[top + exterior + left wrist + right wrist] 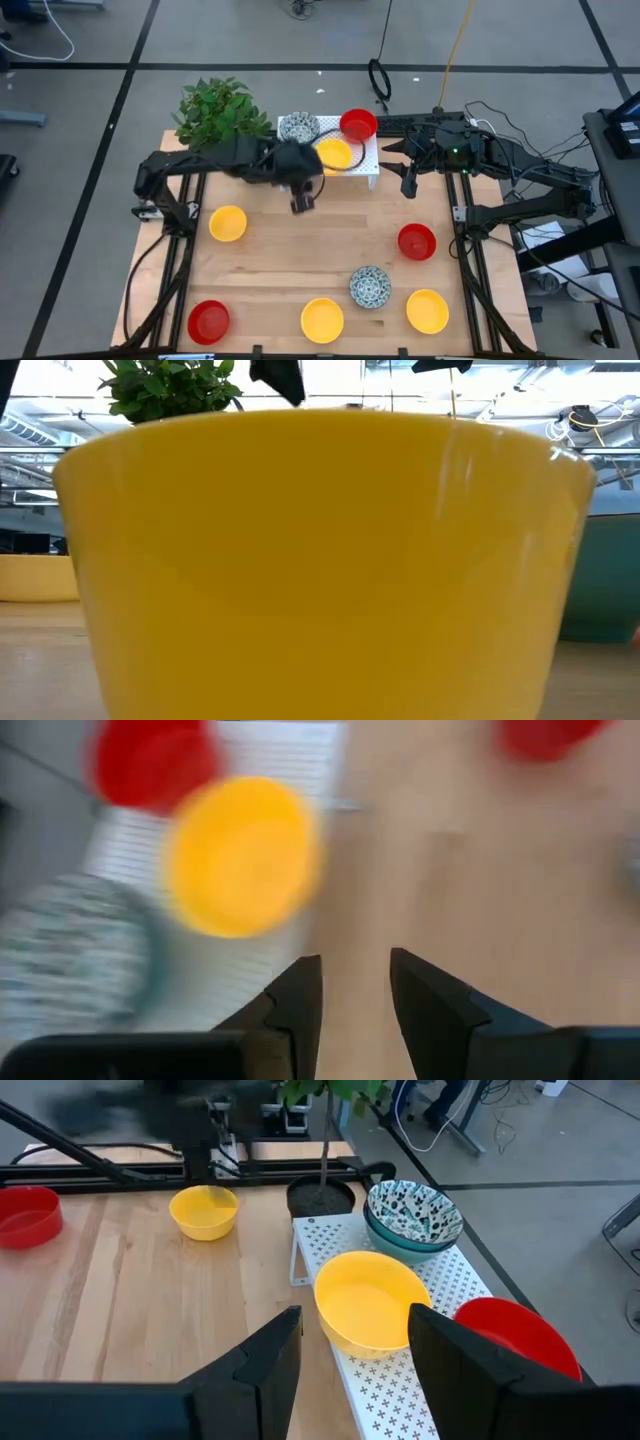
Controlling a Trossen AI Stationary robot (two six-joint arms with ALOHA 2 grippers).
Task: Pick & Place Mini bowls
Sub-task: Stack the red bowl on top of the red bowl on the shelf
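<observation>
Left gripper (pixel 303 203), open and empty in the upper middle of the high view, hangs beside the white rack (pixel 370 165) where we see 4 bowls (pixel 334 154) placed, while the right gripper (pixel 408 180) waits open.

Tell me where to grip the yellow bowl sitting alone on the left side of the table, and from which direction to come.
Take the yellow bowl by its rim, one finger inside and one outside, coming straight down from above. It sits upright with its mouth open upward, and its round wall probably offers no better hold. Bare wood surrounds it, so any side of the rim should do. The left gripper, open, is nearest.
</observation>
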